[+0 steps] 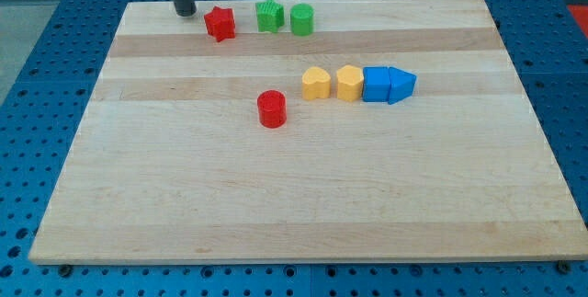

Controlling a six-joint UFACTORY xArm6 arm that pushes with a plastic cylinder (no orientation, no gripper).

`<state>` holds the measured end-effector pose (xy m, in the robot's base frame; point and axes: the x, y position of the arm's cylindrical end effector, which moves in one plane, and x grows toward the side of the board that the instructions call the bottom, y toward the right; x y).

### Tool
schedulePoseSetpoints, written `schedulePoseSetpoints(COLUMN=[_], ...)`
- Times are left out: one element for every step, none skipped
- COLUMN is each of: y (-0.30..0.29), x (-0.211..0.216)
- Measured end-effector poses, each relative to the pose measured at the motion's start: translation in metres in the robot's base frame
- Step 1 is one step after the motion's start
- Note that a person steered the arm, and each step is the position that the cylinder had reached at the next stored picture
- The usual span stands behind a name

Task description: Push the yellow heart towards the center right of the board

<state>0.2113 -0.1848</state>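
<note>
Two yellow blocks sit side by side just right of the board's middle: the left one (316,84) and the right one (349,84). One is the heart, but I cannot tell which at this size. The right yellow block touches a blue cube (376,85), which touches a blue triangular block (402,85). My tip (186,12) is moving near the board's top left corner, just left of a red star (220,23) and far from the yellow blocks.
A green star-like block (269,15) and a green cylinder (302,19) stand along the top edge, right of the red star. A red cylinder (272,109) sits below and left of the yellow blocks. The wooden board (276,205) lies on a blue perforated surface.
</note>
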Motion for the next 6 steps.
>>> schedulePoseSetpoints(y=[0.036, 0.072, 0.088, 0.109, 0.139, 0.164], x=[-0.004, -0.008, -0.019, -0.018, -0.018, -0.018])
